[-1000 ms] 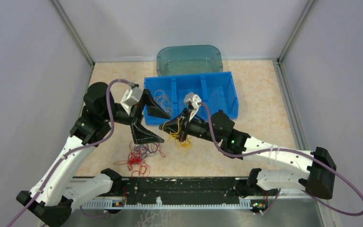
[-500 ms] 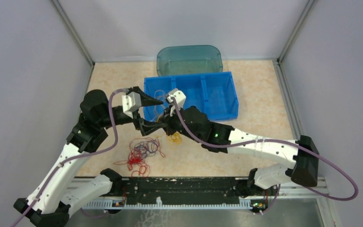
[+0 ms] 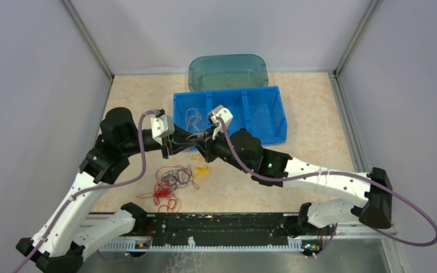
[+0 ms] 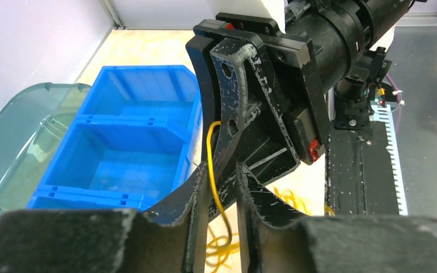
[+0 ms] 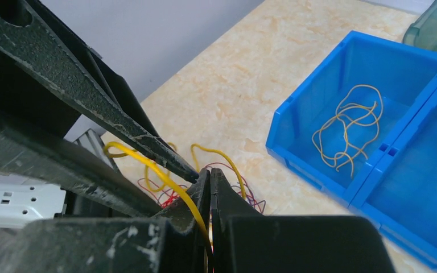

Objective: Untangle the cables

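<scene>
The cables lie partly as a red and dark tangle on the table, with a small yellow bunch beside it. My two grippers meet tip to tip above them, in front of the blue bin. My right gripper is shut on a yellow cable that arches out to its left. My left gripper stands narrowly open. The same yellow cable runs down through the gap between its jaws, untouched by them, from the right gripper's fingers. In the top view the left gripper faces the right gripper.
A blue bin with three compartments stands behind the grippers; its left compartment holds loose yellow cables. A teal translucent tub sits behind the bin. Grey walls close in both sides, and the black base rail runs along the near edge.
My left gripper has moved slightly to meet the right gripper, its jaws narrowing from wide open. The right arm carried the yellow cable slightly back toward the bin.
</scene>
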Available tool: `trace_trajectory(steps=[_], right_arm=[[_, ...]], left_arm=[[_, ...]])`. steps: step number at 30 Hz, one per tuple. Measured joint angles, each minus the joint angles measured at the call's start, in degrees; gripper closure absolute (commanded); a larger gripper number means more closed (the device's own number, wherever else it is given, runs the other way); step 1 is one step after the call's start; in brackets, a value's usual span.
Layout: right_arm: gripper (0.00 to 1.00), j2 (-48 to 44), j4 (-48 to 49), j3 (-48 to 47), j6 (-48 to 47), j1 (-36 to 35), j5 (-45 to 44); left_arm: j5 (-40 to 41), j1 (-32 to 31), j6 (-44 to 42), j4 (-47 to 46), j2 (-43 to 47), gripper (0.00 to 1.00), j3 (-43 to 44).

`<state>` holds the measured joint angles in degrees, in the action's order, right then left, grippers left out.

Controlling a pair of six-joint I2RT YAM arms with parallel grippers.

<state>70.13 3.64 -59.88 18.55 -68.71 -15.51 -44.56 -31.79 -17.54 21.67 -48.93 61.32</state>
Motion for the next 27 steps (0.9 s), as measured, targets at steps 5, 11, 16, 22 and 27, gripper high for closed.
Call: trace_trajectory(steps=[5, 11, 16, 22, 27], right_arm=[[1.0, -0.68, 0.52, 0.79, -0.07, -0.09, 0.94], [1.0, -2.89, 3.26, 5.38, 0.59, -0.15, 3.43], [0.97, -4.02, 8.22, 8.59, 2.49, -0.17, 7.65], [0.94, -4.39, 13.81, 10.64, 5.49, -0.15, 14.14], [0.94, -3.5, 17.73, 10.78, 8.0, -0.13, 19.12]], left_arm=[[-0.35, 0.0, -0.2, 0.57, -1.36, 1.0, 1.66], [0.63, 0.0, -2.51, 0.13, -1.31, 1.0, 3.23], [0.59, 0.0, -8.33, 0.42, -1.18, 1.0, 4.83], [-0.13, 0.0, -17.14, -0.24, -0.13, 1.0, 5.4], [-1.29, 0.0, -20.76, -2.1, 0.33, 1.0, 5.92]])
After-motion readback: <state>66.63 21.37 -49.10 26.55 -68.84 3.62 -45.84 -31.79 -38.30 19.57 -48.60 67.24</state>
